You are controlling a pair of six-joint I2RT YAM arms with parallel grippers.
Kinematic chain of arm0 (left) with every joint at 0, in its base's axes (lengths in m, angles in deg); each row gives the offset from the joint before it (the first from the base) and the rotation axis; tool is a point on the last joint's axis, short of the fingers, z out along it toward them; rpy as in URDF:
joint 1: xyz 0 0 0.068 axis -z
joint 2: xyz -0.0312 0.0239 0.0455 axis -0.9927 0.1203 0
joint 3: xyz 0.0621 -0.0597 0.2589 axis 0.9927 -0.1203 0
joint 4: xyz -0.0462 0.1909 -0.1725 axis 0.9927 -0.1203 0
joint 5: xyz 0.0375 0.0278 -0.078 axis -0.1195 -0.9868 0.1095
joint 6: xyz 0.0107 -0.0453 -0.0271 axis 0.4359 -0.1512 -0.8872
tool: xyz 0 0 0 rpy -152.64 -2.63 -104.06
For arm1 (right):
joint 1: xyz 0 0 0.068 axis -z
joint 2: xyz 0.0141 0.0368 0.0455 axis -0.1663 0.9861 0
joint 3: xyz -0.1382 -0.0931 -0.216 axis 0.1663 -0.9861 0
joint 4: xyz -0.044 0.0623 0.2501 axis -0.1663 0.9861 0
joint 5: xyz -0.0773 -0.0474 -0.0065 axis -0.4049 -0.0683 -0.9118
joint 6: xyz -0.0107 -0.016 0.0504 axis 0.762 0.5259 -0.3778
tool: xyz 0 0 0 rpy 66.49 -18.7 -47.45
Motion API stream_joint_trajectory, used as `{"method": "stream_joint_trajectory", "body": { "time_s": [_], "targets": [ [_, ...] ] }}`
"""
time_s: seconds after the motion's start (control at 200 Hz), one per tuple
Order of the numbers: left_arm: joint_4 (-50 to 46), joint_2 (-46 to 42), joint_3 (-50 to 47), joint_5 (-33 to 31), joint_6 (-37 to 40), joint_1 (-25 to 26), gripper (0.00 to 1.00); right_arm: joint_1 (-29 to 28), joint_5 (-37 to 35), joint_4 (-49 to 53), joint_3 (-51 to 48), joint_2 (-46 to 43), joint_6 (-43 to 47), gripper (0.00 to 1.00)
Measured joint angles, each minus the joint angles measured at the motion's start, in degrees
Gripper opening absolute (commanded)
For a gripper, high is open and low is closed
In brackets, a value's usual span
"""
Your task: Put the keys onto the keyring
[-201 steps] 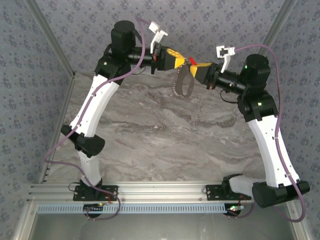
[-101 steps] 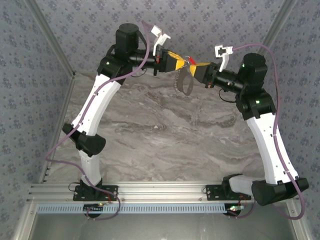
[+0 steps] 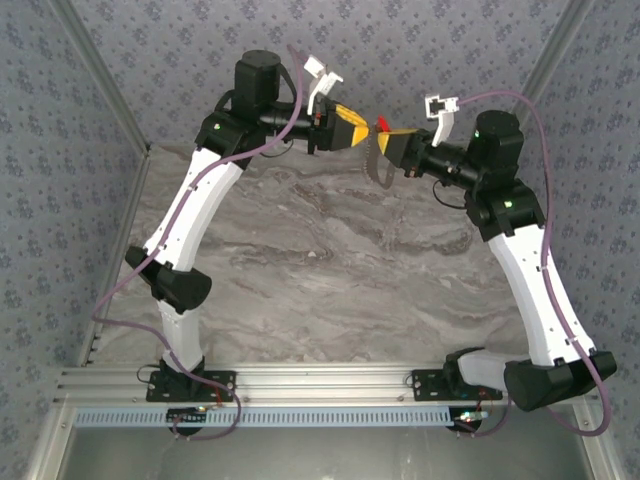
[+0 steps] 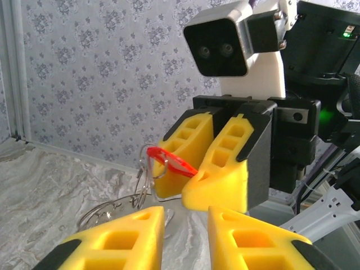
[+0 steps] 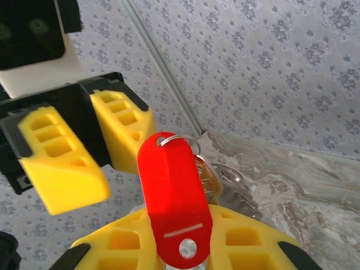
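Right gripper (image 5: 180, 228): clenched on the lower end of the red key tag, which is pinched between its two yellow fingers and raised above the table.
Red key tag (image 5: 173, 197): a bright red, glossy plastic oblong with rounded ends. It is held nearer level, with its far end tilted slightly up. A small hole and a thin pale slot are seen near its lower end, and a second hole at its top.
Keyring (image 5: 229, 179): thin grey metal loops, hung from the tag's top hole and dangling behind it, clear of the marble.
Left gripper (image 5: 111, 177): released, with its yellow fingers spread apart and nothing between them. It is faced tip to tip with the right gripper, just beyond the tag and not touching it.
Table (image 3: 320, 270): grey-veined marble, seen beneath both raised grippers.
Wall (image 5: 270, 67): grey patterned wallpaper behind everything.
Hard to make out: a brass-coloured piece is partly covered by the tag and cannot be identified. The number of loops cannot be counted. From overhead, the tag is reduced to a red speck and the loops to a dark smudge.
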State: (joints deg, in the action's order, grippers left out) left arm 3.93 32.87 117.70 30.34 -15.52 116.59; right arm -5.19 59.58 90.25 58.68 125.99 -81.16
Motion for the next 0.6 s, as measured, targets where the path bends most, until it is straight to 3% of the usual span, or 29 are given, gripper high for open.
{"method": "stream_joint_trajectory", "body": {
  "time_s": [0.275, 0.6],
  "targets": [
    [-0.46, -0.33, -1.62, -2.23, 0.2, -0.79, 0.34, -0.02, -1.88, 1.05, -3.89, 0.98, 1.88, 0.0],
    [5.31, -6.4, -15.5, -11.52, -3.41, -4.74, 0.43, -0.28, -2.27, 0.72, -8.48, 5.09, 3.04, 0.0]
  ]
}}
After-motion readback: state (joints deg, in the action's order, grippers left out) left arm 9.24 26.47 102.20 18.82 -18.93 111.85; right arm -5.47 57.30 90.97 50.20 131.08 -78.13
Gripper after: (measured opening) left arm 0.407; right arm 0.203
